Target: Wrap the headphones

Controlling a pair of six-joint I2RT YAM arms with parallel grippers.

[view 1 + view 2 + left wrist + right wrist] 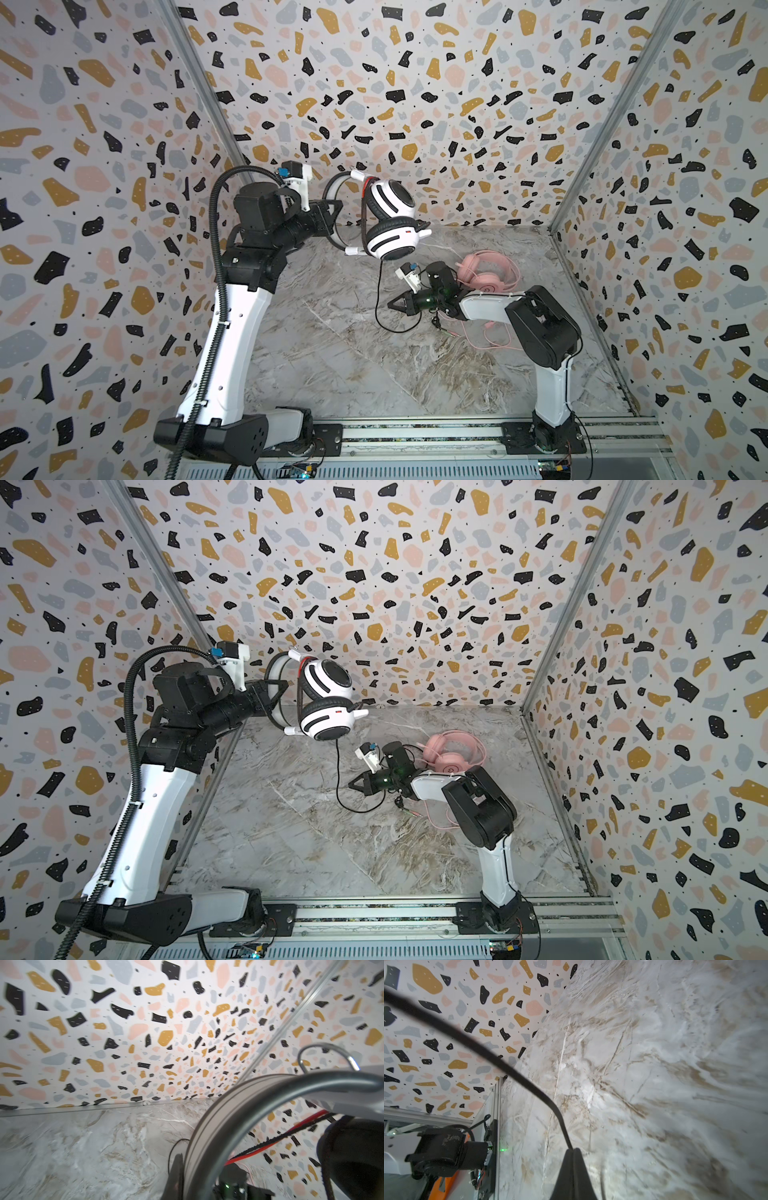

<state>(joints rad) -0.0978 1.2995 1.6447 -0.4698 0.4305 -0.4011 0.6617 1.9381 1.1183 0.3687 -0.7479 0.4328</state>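
Observation:
The white-and-black headphones (390,199) (328,679) hang in the air at the back left, earcups stacked one over the other. My left gripper (332,212) (278,692) (193,1167) is shut on their headband (207,1136). Their thin black cable (376,291) (337,771) (488,1051) drops from the lower earcup to the table and loops back. My right gripper (390,305) (351,785) (573,1150) is low over the table and shut just short of this cable. The pink headphones (486,274) (453,754) lie on the table behind my right wrist, partly hidden by it.
The pink cable (490,336) trails in loops under my right forearm, with the black cable's plugs (444,330) beside it. Patterned walls close the marble table (332,374) on three sides. The arms' base rail (415,432) runs along the front.

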